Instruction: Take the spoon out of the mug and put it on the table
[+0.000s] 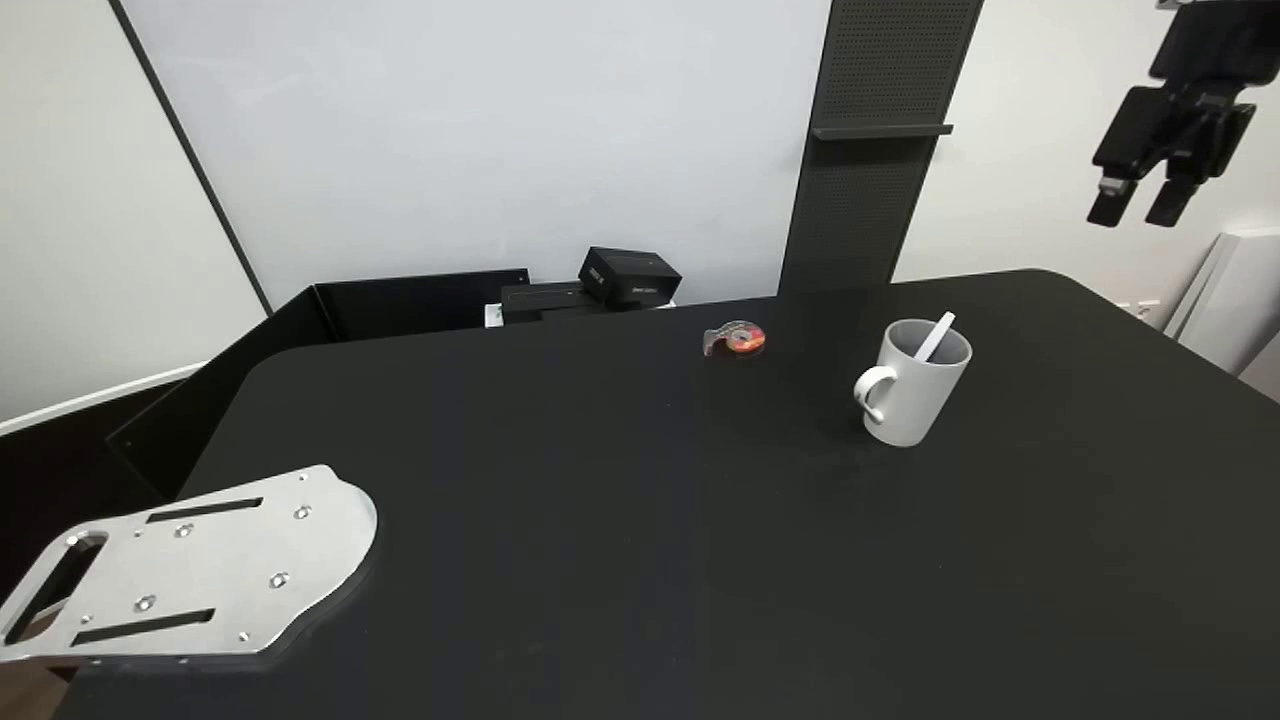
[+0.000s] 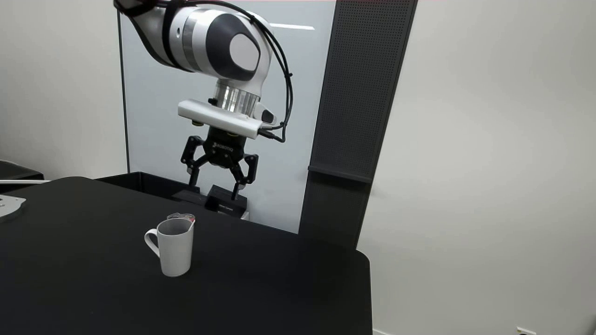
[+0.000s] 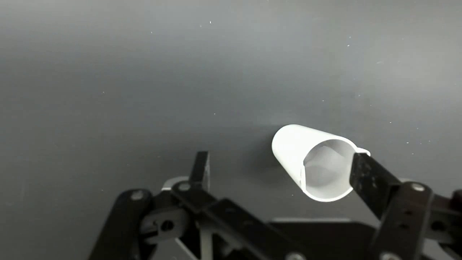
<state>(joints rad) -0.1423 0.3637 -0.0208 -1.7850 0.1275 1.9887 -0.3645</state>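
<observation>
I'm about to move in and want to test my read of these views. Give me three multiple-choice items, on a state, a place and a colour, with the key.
1. The gripper is:
A. shut on something
B. open
C. shut, holding nothing

2. The spoon is:
A. in the mug
B. flat beside the mug
C. in the gripper

3. The mug is:
A. black
B. red
C. white

1 B: its jaws stand wide apart in the wrist view.
2 A: in an exterior view it sticks up out of the mug.
3 C: its outside shows white in all three views.
</observation>
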